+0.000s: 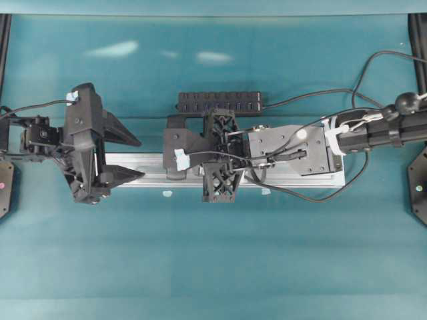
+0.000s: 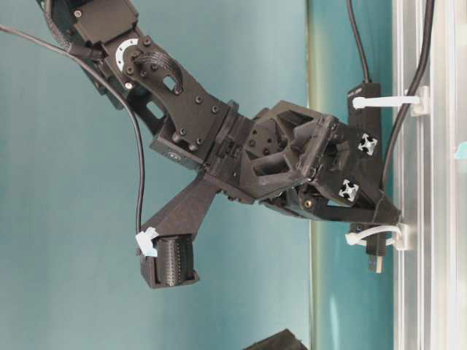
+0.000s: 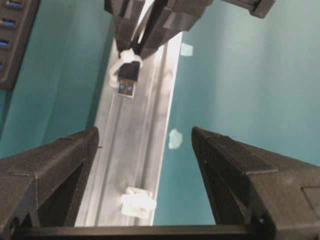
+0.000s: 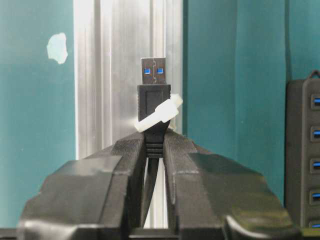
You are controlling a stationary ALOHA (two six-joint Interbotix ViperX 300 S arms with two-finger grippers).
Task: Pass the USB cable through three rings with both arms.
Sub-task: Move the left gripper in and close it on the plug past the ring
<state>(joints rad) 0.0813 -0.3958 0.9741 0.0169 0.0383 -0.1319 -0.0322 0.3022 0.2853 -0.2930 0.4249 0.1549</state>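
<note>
Black USB cable (image 4: 154, 107) plug sits pinched in right gripper (image 4: 155, 150), tip poking thru a ring (image 4: 159, 116) on rail (image 3: 131, 145). Left gripper (image 3: 145, 150) gapes wide, empty, straight ahead of plug along rail axis; nearer for takeover.

We see even, fairly bright light from above; two pale glare patches sit on the teal table (image 1: 120, 49) in the upper part of the overhead view. Shadows are soft and short. The rail (image 4: 115, 75) shines almost white in the right wrist view. In both wrist views the nearest black fingers (image 3: 50, 175) look soft and blurred.
</note>
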